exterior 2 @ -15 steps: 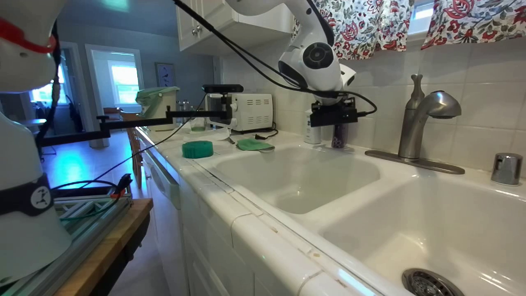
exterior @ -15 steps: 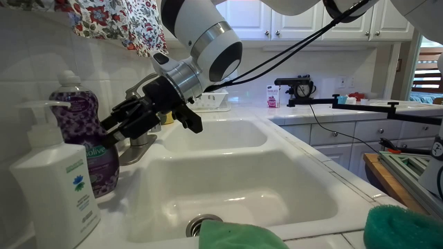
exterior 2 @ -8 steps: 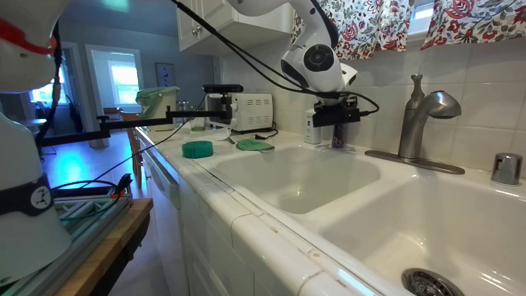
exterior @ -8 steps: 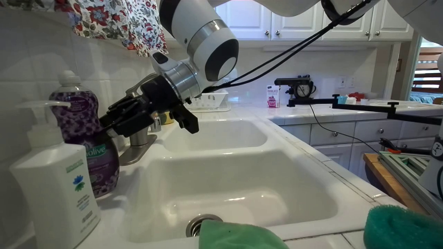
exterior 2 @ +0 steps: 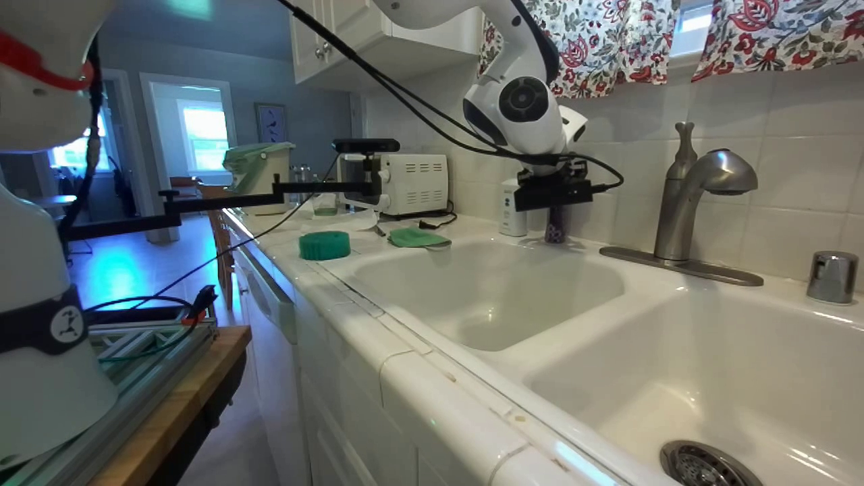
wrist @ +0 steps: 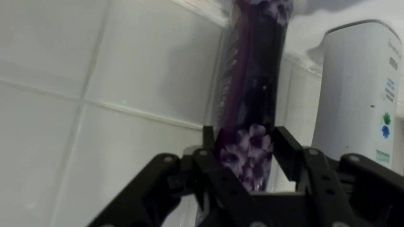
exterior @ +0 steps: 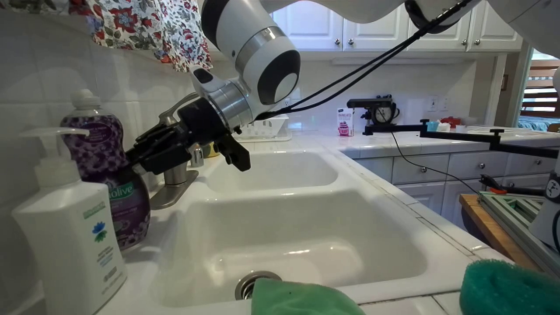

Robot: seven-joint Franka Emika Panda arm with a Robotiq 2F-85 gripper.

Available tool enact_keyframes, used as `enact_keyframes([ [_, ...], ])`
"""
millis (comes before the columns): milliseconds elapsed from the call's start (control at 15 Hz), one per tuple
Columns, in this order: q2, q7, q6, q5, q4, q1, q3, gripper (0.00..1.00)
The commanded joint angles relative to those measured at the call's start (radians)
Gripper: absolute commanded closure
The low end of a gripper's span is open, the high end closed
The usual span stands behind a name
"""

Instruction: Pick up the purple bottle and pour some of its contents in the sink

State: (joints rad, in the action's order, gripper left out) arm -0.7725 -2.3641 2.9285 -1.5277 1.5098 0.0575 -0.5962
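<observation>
The purple bottle (exterior: 98,151) has a white cap and stands roughly upright on the ledge behind the sink, against the tiled wall. In an exterior view only its lower part (exterior 2: 555,224) shows below the wrist. My gripper (exterior: 127,168) reaches it from the side at mid-height. In the wrist view my gripper (wrist: 241,137) has one finger on each side of the bottle (wrist: 252,78), closing on its flower label. The white double-basin sink (exterior: 280,194) lies in front of the bottle; it also shows in an exterior view (exterior 2: 503,361). A round drain (exterior 2: 705,466) is visible.
A white pump bottle (exterior: 72,245) stands close beside the purple bottle, also in the wrist view (wrist: 353,88). The grey faucet (exterior 2: 675,209) rises on the other side. A green cloth (exterior: 302,299) and a teal sponge (exterior: 507,288) lie on the counter.
The fingers were apart around the purple bottle one second ago and are closing on it. The bottle has shifted very slightly toward the wall; the arm has barely moved.
</observation>
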Motion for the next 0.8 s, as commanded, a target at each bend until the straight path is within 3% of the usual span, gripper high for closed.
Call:
enact_keyframes([
  [0, -0.027, -0.073, -0.014, -0.037, -0.036, 0.012, -0.018, 0.51],
  [200, -0.027, -0.073, -0.017, -0.036, -0.038, 0.012, -0.018, 0.6],
  [733, -0.008, -0.07, -0.023, -0.039, -0.019, 0.023, -0.02, 0.6],
])
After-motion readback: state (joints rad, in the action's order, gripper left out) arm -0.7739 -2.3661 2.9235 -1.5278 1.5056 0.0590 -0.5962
